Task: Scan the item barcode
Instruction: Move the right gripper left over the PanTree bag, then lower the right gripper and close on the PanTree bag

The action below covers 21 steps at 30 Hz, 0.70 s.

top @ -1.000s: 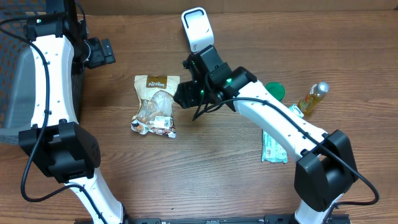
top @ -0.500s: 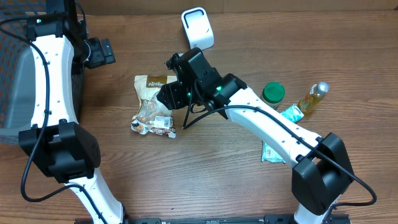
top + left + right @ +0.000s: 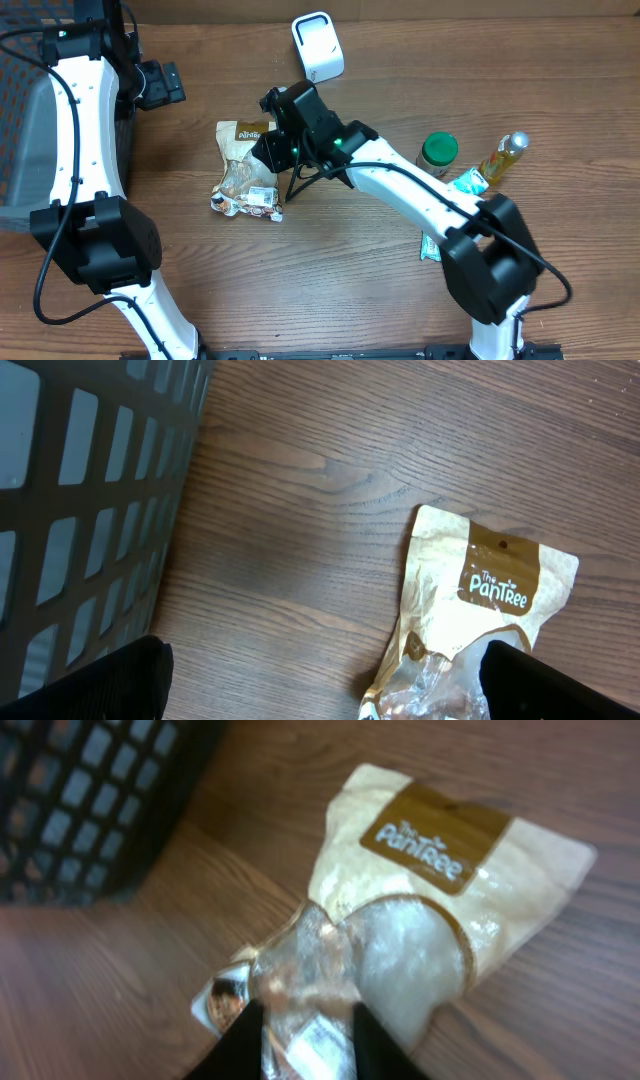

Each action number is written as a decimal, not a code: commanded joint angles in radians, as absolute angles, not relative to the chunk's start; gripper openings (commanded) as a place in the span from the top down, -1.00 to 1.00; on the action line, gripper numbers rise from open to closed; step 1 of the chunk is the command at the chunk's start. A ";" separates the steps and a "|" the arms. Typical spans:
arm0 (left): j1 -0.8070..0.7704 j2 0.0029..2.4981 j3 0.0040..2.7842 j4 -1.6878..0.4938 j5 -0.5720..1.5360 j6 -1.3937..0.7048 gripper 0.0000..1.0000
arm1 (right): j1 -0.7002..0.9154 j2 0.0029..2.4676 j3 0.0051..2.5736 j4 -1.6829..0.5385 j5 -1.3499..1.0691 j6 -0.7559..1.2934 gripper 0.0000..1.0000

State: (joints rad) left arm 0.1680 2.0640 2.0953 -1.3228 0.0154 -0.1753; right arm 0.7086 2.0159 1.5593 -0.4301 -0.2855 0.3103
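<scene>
Right gripper closing above clear crinkled part of PanTree pouch, which is lying left of centre. Left gripper hanging spread, empty, by basket. Needing firm hold on fold, slow lift, white label probably turning toward scanner at far edge.

A: Where's open counter?
B: The whole near strip, the lane between pouch and basket, and bare wood between scanner and jar
A: What blocks?
B: Right arm slants over the middle; jar, bottle and packet crowd the right
</scene>
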 commanded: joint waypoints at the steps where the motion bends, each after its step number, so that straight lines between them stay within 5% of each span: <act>1: 0.168 2.065 2.115 -1.324 0.019 -0.157 -0.99 | 0.715 2.067 1.571 -0.378 -0.349 0.306 0.81; 3: 0.168 2.065 2.115 -1.324 0.019 -0.157 -0.99 | 0.719 2.088 1.571 -0.346 -0.366 0.306 0.93; 21: 0.168 2.065 2.115 -1.324 0.019 -0.157 -0.99 | 0.790 2.277 1.571 -0.108 -0.165 0.306 0.93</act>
State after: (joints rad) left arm 0.1680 2.0640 2.0956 -1.3231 0.0154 -0.1757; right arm 0.7918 2.2421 1.5593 -0.1154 -0.2508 0.3103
